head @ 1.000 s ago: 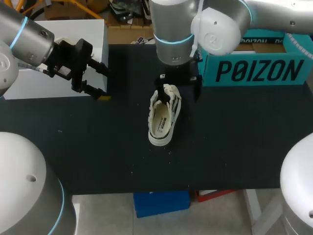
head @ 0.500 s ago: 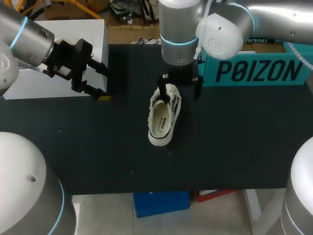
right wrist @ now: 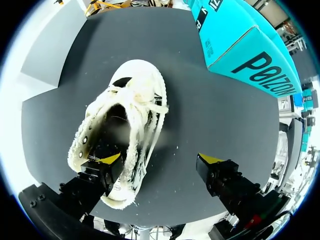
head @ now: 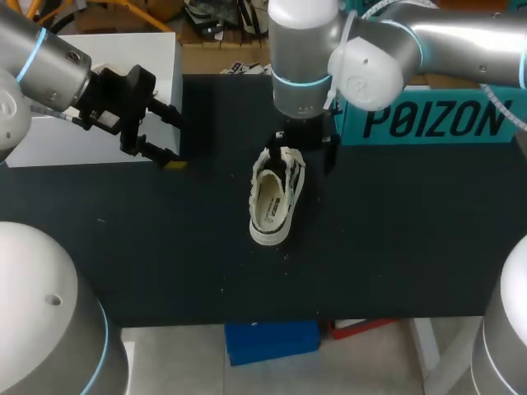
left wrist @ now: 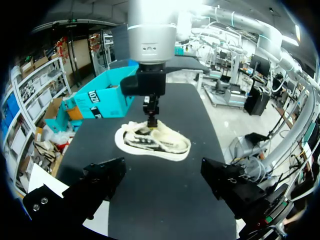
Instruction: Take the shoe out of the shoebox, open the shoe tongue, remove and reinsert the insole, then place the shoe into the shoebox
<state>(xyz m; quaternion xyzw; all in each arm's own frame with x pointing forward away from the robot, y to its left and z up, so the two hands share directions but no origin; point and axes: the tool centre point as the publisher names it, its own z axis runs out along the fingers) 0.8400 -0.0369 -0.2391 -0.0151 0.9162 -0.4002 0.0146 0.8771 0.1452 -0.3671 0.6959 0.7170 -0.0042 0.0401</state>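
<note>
Right arm (head: 305,66) has come down a little; the shoe (head: 276,197) lies unmoved on the tabletop (head: 395,230), outside the teal shoebox (head: 428,123), whose inside is hidden. Right gripper (right wrist: 161,160) is spread, one finger at the laces, the other over bare tabletop. Left gripper (left wrist: 167,187) is spread, empty, well apart.

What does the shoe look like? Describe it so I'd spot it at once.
Start from the big black table and find the teal shoebox at its far right. The shoe lies near the table's middle, under the right gripper. Unlike the plain boxes around it, it is low, cream, laced and dark-striped.
</note>
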